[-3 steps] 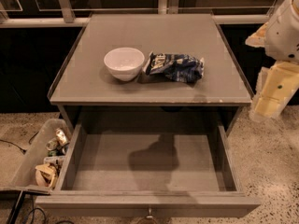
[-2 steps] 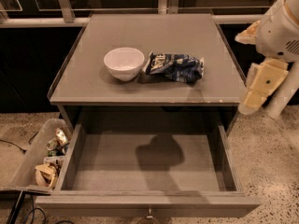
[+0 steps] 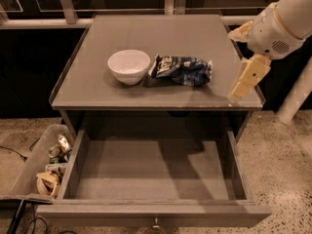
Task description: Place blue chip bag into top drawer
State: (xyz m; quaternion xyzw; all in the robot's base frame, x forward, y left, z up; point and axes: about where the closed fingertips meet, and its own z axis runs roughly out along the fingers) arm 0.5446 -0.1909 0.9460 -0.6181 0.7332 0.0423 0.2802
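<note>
The blue chip bag [image 3: 183, 70] lies crumpled on the grey cabinet top [image 3: 146, 38], just right of a white bowl [image 3: 128, 66]. The top drawer [image 3: 151, 172] stands pulled out below, its flat grey bottom bare, with a small metal pull [image 3: 156, 224] at its front. My gripper [image 3: 247, 77] hangs from the white arm at the right, above the cabinet top's right front corner and a little right of the bag, not touching it.
A clear plastic bin [image 3: 39, 167] of clutter sits on the speckled floor left of the drawer. Cables [image 3: 19, 218] lie at the lower left. A railing and dark panels [image 3: 68, 4] run behind the cabinet.
My arm and gripper have moved left, from beside the cabinet's right edge to over its right front corner, closer to the bag. Bag, bowl and drawer have not moved.
</note>
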